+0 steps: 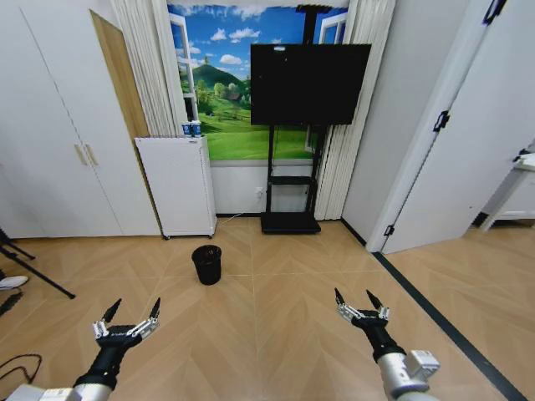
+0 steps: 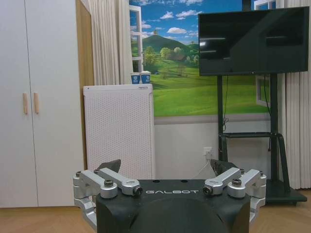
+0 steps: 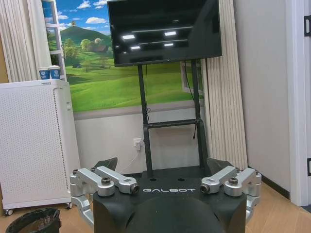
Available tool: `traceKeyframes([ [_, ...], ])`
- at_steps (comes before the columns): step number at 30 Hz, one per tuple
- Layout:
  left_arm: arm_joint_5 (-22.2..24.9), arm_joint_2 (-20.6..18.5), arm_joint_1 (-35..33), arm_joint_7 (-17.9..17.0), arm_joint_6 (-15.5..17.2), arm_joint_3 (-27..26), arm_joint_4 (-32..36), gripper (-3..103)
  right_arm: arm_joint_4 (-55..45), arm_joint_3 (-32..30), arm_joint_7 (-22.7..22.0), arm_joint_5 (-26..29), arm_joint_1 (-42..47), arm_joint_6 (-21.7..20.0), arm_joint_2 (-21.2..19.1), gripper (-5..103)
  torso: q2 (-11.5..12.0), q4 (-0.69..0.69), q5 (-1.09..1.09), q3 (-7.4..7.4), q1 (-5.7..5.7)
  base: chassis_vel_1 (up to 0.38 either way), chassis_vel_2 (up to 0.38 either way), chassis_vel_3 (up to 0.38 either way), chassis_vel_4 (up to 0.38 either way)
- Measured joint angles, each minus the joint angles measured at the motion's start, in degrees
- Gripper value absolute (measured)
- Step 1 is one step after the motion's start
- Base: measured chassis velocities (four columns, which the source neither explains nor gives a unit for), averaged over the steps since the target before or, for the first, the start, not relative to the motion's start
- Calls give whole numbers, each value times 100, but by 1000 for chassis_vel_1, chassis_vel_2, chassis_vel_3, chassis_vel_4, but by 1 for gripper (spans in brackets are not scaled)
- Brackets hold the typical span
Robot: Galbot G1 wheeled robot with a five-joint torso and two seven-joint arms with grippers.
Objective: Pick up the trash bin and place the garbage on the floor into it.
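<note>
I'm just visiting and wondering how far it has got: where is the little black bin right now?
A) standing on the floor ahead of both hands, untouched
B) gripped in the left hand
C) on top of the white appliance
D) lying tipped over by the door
A: the trash bin stands upright on the floor ahead of the open left hand and right hand.

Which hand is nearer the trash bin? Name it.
The left hand. The trash bin stands left of the floor's middle, closer to it than to the right hand. Both hands are open and empty.
</note>
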State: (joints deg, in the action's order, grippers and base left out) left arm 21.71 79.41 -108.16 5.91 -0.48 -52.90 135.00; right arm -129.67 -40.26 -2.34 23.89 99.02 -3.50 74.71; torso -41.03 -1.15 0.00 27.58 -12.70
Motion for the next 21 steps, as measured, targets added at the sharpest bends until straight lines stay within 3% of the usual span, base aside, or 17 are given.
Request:
traceKeyframes([
  [21, 0, 0, 0, 0, 0, 0, 0, 100, 0, 0, 0, 0, 0, 0, 0, 100, 0, 0, 0, 0, 0, 0, 0, 0, 0],
])
